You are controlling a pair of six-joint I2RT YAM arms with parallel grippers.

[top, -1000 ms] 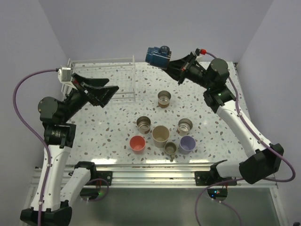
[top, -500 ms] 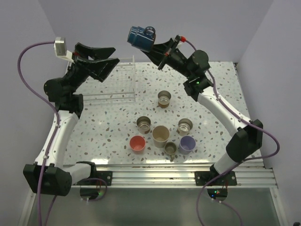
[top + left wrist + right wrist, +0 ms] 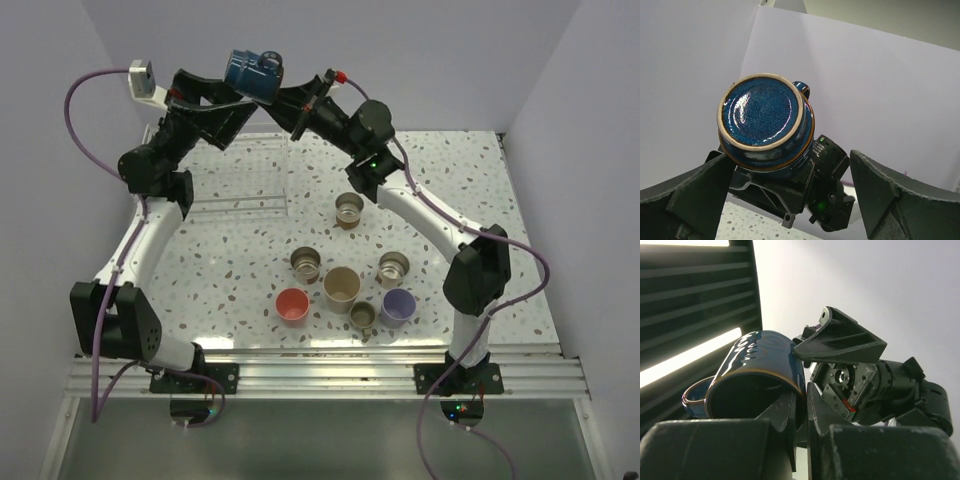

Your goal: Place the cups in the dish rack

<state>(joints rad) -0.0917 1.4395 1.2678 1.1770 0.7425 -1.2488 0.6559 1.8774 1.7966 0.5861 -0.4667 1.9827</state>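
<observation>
Both arms high; right fingers pinch blue cup; left fingers spread

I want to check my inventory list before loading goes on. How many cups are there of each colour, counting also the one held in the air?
dark blue cup, held in the air: 1
red cup: 1
lavender cup: 1
beige cup: 1
olive cup: 1
brown or grey-metallic cups: 3
Total: 8
</observation>
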